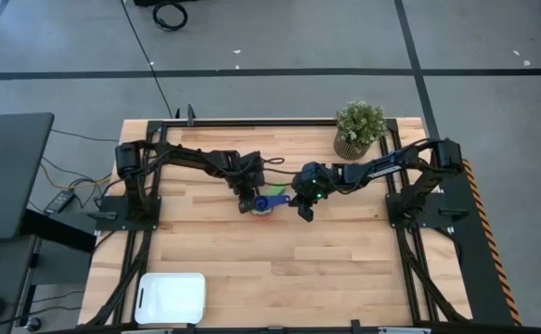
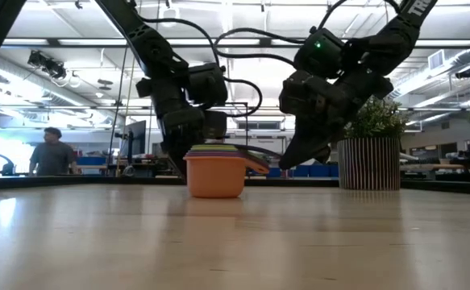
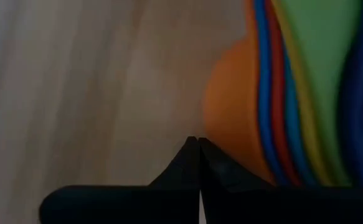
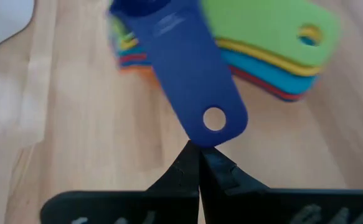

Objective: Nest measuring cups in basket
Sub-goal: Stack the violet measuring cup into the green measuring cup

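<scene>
Pale wooden planks make up the table (image 1: 279,260), which stands on a grey floor with dark tape lines. From above, the measuring cups (image 1: 264,205) sit stacked near the table's middle, a dark navy handle sticking out toward the right. The left gripper (image 1: 245,202) is just beside the stack on one side, the right gripper (image 1: 303,211) close on the other; a potted plant (image 1: 360,128) stands at the far edge, and the white basket (image 1: 171,297) lies well apart at the near left corner.

At table height, the orange cup (image 2: 214,175) carries the others nested inside it, thin coloured rims showing on top. Both arms hang over it, and a person (image 2: 53,153) stands far behind.

Past the left wrist, the fingers (image 3: 190,165) are pressed together beside the orange wall, with blue, red, yellow and green rims layered.

Past the right wrist, the fingers (image 4: 197,165) are closed, empty, their tip just at the navy handle (image 4: 190,81) with its round hole; green, yellow, blue and red handles fan beneath.
</scene>
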`<state>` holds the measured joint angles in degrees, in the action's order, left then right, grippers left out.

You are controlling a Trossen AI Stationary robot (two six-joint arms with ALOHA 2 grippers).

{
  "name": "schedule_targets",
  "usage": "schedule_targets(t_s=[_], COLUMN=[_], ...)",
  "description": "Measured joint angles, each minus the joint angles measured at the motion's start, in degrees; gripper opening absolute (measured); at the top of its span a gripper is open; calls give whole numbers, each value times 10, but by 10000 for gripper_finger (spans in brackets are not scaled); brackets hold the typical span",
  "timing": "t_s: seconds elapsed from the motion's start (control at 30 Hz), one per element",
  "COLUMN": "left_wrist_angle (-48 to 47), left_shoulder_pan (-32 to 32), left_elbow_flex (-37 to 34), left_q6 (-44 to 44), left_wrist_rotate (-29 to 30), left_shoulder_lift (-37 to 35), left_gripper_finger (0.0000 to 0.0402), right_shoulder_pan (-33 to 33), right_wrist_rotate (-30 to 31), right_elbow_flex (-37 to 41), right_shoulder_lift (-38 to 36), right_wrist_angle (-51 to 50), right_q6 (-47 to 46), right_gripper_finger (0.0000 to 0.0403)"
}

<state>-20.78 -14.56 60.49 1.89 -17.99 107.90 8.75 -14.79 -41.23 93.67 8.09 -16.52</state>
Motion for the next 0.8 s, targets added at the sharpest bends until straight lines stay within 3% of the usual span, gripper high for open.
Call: schedule_targets(t_s=[0.8], left_wrist_angle=[55], left_shoulder_pan=[36], left_elbow_flex=[0], left_q6=[-1], left_wrist_rotate=[-11], left_shoulder_lift=[1], left_gripper_finger=[0], right_shoulder_pan=[66], right_wrist_rotate=[-33], right_elbow_flex=[-1], right_shoulder_lift=[0], right_wrist_angle=[67], right_q6=[47], right_gripper_finger=[0])
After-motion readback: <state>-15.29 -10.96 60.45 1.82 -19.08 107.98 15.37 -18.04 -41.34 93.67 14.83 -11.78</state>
